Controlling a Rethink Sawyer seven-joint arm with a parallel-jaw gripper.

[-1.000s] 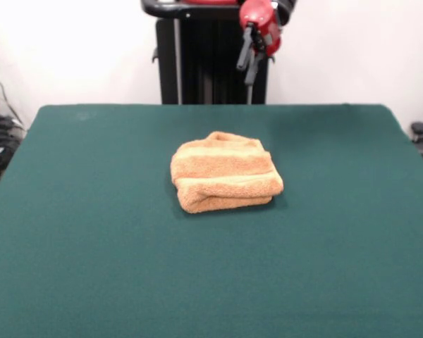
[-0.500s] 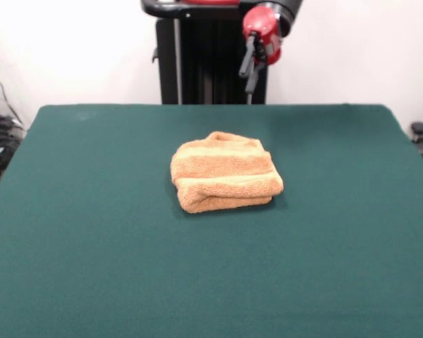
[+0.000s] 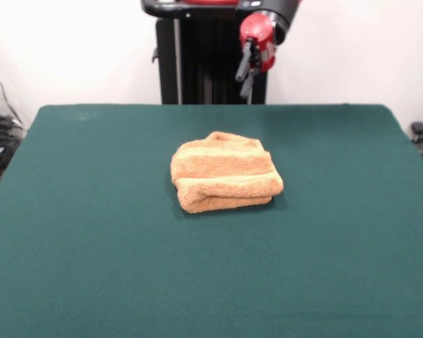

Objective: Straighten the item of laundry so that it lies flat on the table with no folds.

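Mid-table: towel (image 3: pixel 225 172) unmoved, folded over itself.
Gripper (image 3: pixel 244 84) lowered slightly, high behind table (image 3: pixel 70 232); fingers slightly apart, holding nothing.

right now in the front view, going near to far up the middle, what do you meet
bare green table → folded orange towel → more bare table → gripper hanging above the far edge, clear of the towel
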